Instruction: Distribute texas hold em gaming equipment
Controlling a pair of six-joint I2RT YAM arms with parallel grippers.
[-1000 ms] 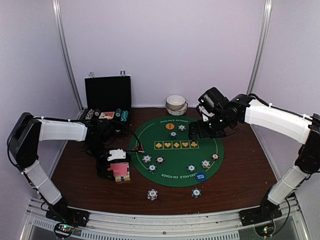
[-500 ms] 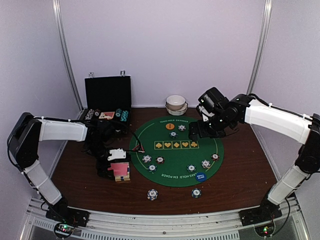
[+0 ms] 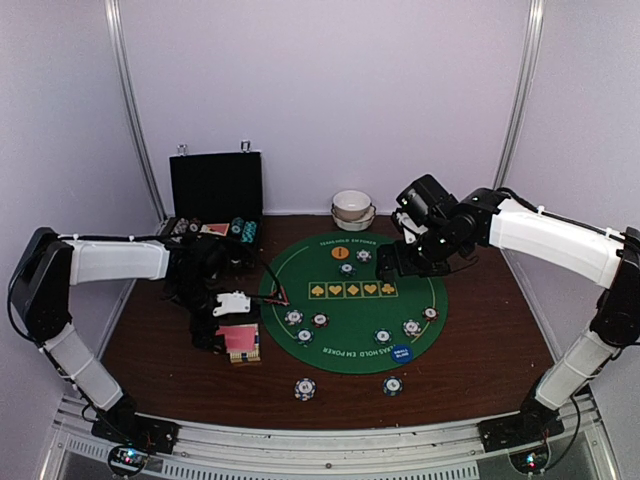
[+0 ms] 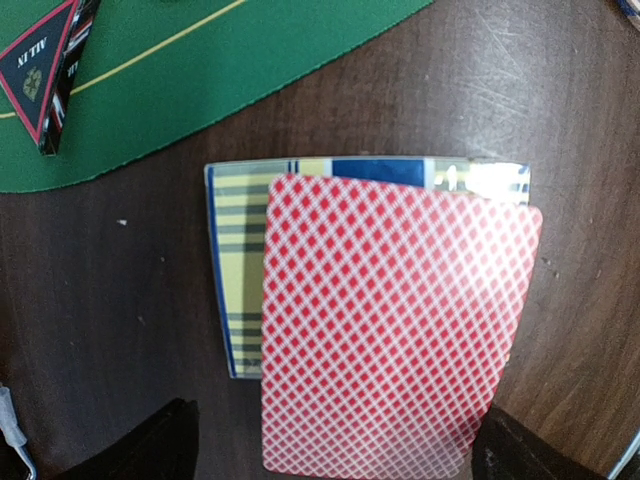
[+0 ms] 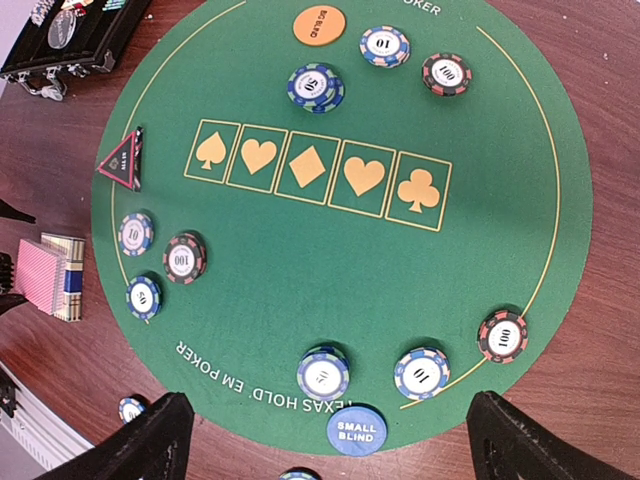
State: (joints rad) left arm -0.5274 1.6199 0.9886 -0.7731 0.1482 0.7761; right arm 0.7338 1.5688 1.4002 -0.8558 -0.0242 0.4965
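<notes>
A stack of pink-backed playing cards (image 4: 395, 330) lies on a plaid card box (image 4: 235, 270) left of the green mat (image 3: 350, 325). My left gripper (image 4: 340, 462) hovers open over the stack, a finger on each side. My right gripper (image 5: 335, 445) is open above the mat's far side (image 3: 400, 262), holding nothing. On the mat sit several striped chips (image 5: 322, 373), an orange button (image 5: 318, 25), a blue small-blind button (image 5: 356, 430) and a red triangular marker (image 5: 124, 160). Two chips (image 3: 305, 388) lie on the wood near the front edge.
An open black case (image 3: 215, 195) with more chips stands at the back left. White bowls (image 3: 352, 208) are stacked at the back centre. Five card slots (image 5: 310, 170) are printed across the mat. Walls close in the table on three sides.
My left arm has shifted slightly, its gripper a little farther from the near edge over the cards. The right arm and the pieces have not moved.
</notes>
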